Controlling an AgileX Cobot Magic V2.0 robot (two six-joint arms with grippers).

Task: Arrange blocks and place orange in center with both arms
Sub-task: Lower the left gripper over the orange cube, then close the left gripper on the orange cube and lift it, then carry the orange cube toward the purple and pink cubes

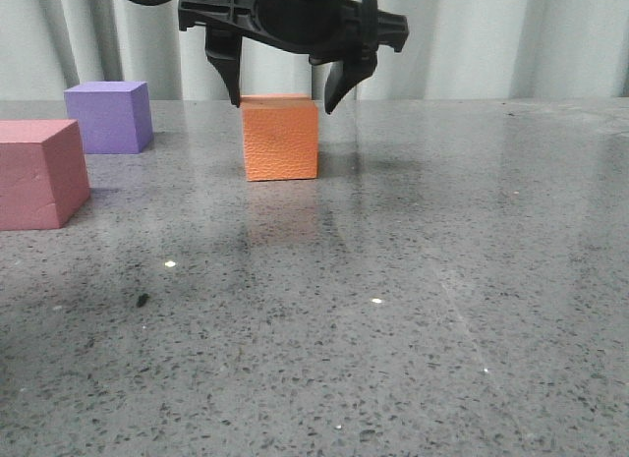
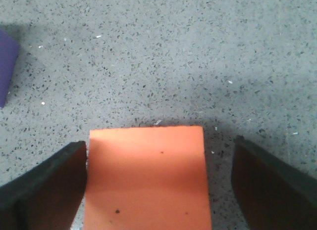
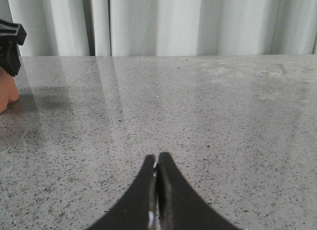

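The orange cube [image 1: 281, 140] rests on the grey table [image 1: 413, 280] near the middle back. My left gripper [image 1: 282, 103] hangs open just above it, one fingertip at each upper side of the cube. In the left wrist view the orange cube [image 2: 147, 178] lies between the spread fingers [image 2: 49, 185], with a gap on one side. The purple cube [image 1: 110, 116] sits at the back left, and the pinkish-red cube [image 1: 39, 172] stands in front of it at the left edge. My right gripper [image 3: 157, 158] is shut and empty, low over bare table.
White curtains [image 1: 491, 34] hang behind the table's far edge. A corner of the purple cube [image 2: 6, 67] shows in the left wrist view. The right wrist view catches the left gripper [image 3: 9, 39] and a sliver of the orange cube [image 3: 6, 94].
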